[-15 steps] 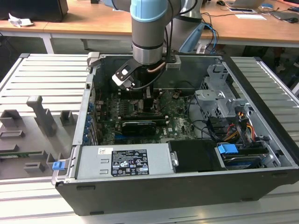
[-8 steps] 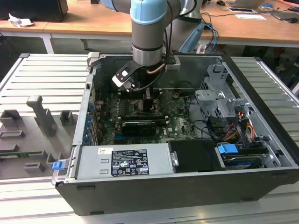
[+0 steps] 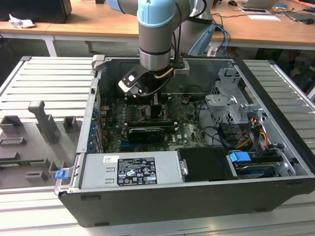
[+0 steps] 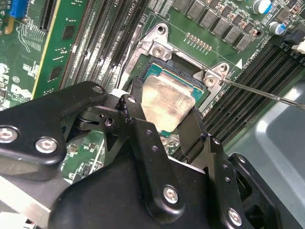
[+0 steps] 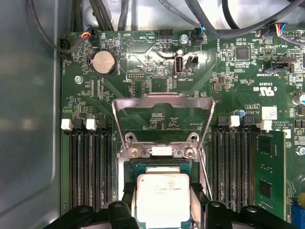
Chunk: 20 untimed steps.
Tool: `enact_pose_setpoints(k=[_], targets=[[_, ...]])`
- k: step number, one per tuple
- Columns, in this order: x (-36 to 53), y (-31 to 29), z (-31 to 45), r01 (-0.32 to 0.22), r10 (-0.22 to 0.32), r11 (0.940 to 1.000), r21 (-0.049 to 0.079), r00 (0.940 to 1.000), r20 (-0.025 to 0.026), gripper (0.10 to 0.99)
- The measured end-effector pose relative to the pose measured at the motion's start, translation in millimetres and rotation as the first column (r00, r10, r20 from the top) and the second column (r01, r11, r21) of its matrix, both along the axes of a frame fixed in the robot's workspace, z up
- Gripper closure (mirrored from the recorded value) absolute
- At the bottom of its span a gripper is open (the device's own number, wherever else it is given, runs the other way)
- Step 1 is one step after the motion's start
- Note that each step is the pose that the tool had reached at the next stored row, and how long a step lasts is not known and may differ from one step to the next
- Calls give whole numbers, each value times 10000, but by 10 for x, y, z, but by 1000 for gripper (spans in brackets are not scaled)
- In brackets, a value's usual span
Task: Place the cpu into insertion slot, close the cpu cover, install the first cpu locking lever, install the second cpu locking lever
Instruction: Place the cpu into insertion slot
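Gripper narrow, fingers clamped on two sides of the cpu; cpu lies over the insertion slot on the motherboard, can't tell if seated; cpu cover flipped open just beside the slot; arm reaches into the computer case.

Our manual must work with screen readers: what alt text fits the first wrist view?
The gripper holds the cpu between its jaws over the open socket on a green motherboard. Beyond it the cpu cover stands raised, with memory slots on both sides.
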<state>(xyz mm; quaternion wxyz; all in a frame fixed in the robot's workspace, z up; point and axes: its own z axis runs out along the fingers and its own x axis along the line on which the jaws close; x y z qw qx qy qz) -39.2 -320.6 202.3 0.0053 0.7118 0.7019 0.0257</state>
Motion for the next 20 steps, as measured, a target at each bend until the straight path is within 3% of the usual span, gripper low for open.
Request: enact_pose_setpoints(k=[8, 9, 11, 12, 13, 15, 20], targets=[[0, 7, -20, 1, -1, 10000, -3, 10000, -1, 549], [0, 7, -22, 1, -1, 10000, -2, 10000, 0, 475], [0, 5, -21, 1, -1, 10000, -2, 10000, -1, 475], [0, 4, -21, 1, -1, 10000, -1, 10000, -2, 557], [0, 4, -21, 1, -1, 10000, 4, 10000, -1, 557], [1, 4, -22, 1, -1, 10000, 9, 10000, 0, 482], [9, 3, -22, 7, -7, 10000, 30, 10000, 0, 482]])
